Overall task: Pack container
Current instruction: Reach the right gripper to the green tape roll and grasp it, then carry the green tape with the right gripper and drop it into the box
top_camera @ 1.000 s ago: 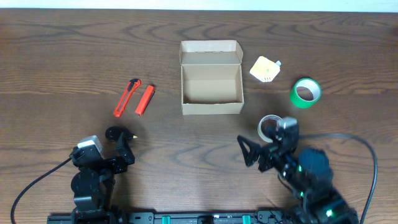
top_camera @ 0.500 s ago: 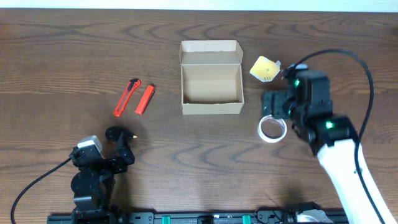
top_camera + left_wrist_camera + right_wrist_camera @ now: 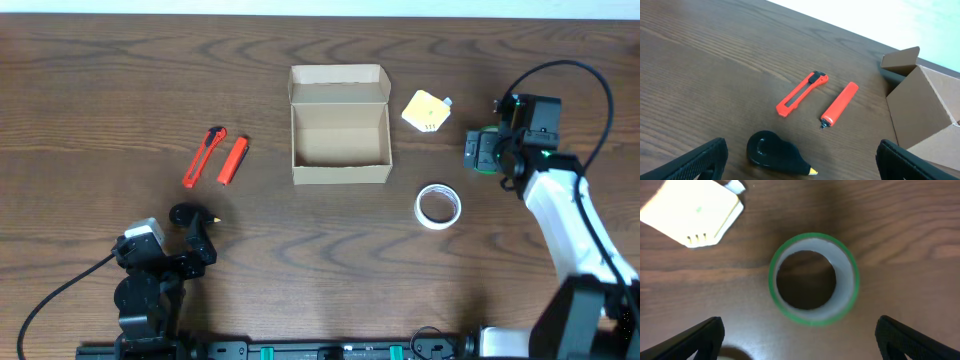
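On the right side of the table (image 3: 100, 80), well to the right of the container (image 3: 340, 135), my right end effector (image 3: 797, 330) hangs above a green tape roll (image 3: 847, 280). Its fingers are spread wide, one showing at each lower corner of the wrist view, and the roll lies flat on the wood between them, touching neither. Just beyond the roll on its left lies a pale yellow square gadget (image 3: 690, 215), which sits close to the container's right wall.

The container stands upright near the middle of the table. Its flap lid is folded back along the far edge, so the opening faces up. A white tape ring (image 3: 438, 206) lies flat on the near side, off the container's front right corner.

My left end effector (image 3: 801, 147) is low at the near left edge, fingers spread apart and gripping nothing. A black teardrop-shaped object with a yellow tip (image 3: 775, 152) lies just in front of it. Farther on, a red utility knife (image 3: 801, 93) and a red marker (image 3: 839, 103) lie side by side, apart from each other, to the left of the container.
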You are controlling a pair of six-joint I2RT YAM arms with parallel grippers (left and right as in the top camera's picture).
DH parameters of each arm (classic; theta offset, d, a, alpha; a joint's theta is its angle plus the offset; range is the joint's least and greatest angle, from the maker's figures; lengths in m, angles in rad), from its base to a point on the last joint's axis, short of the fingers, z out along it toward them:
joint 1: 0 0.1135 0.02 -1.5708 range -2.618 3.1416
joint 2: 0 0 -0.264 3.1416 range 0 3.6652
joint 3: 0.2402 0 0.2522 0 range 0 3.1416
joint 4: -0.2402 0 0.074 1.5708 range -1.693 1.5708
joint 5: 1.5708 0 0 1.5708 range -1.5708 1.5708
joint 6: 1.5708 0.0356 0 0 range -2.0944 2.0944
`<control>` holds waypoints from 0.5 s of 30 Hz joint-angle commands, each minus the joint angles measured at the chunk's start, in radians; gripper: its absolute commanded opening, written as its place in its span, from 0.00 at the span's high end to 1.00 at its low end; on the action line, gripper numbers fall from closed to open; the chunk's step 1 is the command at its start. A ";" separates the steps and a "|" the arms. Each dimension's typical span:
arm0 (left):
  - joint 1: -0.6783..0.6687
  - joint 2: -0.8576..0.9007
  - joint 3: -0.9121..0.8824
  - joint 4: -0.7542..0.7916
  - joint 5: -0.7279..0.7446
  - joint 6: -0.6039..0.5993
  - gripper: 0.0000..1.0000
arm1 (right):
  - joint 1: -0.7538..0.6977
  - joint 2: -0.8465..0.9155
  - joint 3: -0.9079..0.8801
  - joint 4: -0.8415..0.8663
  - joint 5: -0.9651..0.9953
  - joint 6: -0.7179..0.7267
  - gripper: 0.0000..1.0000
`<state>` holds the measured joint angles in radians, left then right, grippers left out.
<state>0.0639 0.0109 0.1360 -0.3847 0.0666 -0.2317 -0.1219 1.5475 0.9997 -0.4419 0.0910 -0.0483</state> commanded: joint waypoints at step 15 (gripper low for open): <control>0.004 -0.006 -0.022 0.001 -0.014 0.015 0.05 | 0.006 0.256 0.015 0.215 -0.084 -0.055 0.24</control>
<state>0.0639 0.0109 0.1360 -0.3847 0.0669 -0.2317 -0.1211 1.7779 0.9997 -0.2394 0.0444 -0.0982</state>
